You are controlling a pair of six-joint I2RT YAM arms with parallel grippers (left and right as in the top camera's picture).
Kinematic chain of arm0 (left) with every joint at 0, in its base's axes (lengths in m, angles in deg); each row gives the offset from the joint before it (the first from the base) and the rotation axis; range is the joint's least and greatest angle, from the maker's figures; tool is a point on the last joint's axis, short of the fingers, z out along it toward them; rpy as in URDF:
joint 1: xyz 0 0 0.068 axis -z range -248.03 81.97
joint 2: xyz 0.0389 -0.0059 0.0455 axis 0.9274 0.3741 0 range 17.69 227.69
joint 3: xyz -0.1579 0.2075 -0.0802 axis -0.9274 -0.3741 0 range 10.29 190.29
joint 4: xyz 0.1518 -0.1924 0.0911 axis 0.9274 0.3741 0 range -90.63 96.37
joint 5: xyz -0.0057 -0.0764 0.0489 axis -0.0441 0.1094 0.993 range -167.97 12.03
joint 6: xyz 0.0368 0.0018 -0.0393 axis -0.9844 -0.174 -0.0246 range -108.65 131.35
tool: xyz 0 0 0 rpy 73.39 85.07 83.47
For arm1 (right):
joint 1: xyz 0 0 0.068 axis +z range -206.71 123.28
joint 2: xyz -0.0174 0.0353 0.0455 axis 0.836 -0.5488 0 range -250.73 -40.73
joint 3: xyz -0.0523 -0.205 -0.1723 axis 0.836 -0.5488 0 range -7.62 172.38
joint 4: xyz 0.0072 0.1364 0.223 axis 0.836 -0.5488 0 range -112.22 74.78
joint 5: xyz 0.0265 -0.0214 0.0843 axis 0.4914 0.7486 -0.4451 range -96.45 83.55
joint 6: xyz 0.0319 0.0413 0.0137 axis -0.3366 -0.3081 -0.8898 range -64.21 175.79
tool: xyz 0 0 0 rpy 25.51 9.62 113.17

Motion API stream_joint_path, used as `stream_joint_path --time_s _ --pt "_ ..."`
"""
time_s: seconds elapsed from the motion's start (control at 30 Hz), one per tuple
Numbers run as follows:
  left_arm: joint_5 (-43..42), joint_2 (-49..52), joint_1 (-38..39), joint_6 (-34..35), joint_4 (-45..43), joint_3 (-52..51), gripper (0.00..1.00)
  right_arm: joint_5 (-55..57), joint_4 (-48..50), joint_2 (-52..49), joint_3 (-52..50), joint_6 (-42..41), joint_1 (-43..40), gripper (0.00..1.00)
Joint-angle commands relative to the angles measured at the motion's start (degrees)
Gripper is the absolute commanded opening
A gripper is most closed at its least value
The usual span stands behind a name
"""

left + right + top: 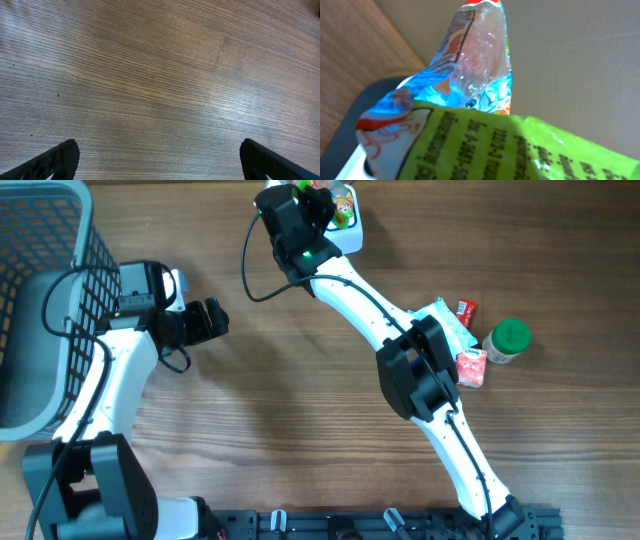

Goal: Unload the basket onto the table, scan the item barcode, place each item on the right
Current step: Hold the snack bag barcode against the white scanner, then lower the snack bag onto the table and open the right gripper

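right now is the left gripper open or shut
Open: the left gripper has its fingers wide apart at the left wrist view's edges, with only bare table between them.

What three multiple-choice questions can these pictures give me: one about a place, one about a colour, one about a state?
1. Where does the mesh basket stand on the table?
A. at the left edge
B. at the right edge
C. in the middle

2. What colour is the lid of the jar?
A. red
B. yellow
C. green

3. How do the jaws of the left gripper stand?
A. shut on a carton
B. open, nothing between them
C. shut and empty

Answers:
1 A, the overhead view shows it beside the left arm.
2 C, the round lid is plainly green.
3 B, the left wrist view shows only bare wood between the two fingers.
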Motion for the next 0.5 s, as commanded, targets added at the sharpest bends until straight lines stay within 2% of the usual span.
stream_joint_path --time_s 0.0,0.3,0.47 --pt "0.11 -0.96 -0.48 -0.44 -0.20 0.70 1.00 2.49 -2.49 -0.33 0.76 -3.41 -0.04 0.04" --pt "0.11 -0.96 -0.48 -0.44 -0.20 0.70 1.00 -1.36 -8.74 -0.68 0.74 -11.69 0.17 0.04" --pt "0.13 -0.96 -0.48 -0.44 -0.20 0.70 1.00 -7.61 -14.05 -1.18 0.74 -22.01 0.24 0.04"
